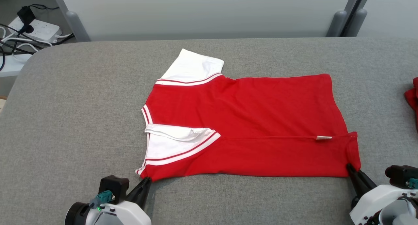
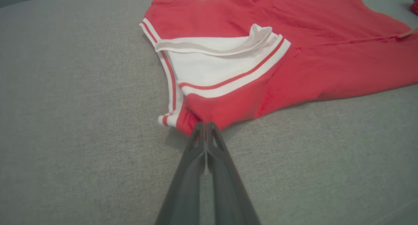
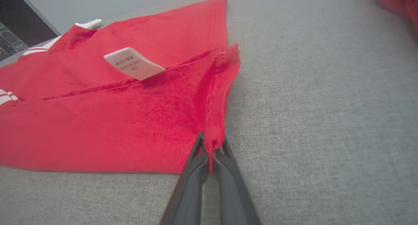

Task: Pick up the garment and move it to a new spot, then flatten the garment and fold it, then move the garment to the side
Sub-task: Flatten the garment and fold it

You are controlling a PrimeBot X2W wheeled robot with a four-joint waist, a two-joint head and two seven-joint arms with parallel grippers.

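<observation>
Nearest the robot, the left gripper (image 1: 147,181) has its two fingers pressed together on the near collar-end corner of the shirt (image 1: 254,120); in the left wrist view the cloth puckers right at the tips. The right gripper (image 1: 350,168) is closed too, with a sliver of the red hem corner caught between its fingers in the right wrist view. They pinch the same near edge, one at each end, so the shirt lies straight ahead of both sets of jaws, spreading away from them over the grey table (image 1: 81,120).

The shirt's long axis runs across the robot, collar end by the left arm and hem end by the right, and each arm is nearest its own corner. The near strip is already folded over with the near sleeve (image 1: 173,143) on top. Its edge lies along a line about midway up the shirt, marked by the white label (image 1: 323,137). Beyond that line the far part lies flat, and the far sleeve (image 1: 192,66) sticks out toward the back of the table.

As I judge it, the next fold needs both corners lifted together and carried away from the robot, square to that long axis. Off at the right, another red cloth (image 1: 412,97) lies well apart
</observation>
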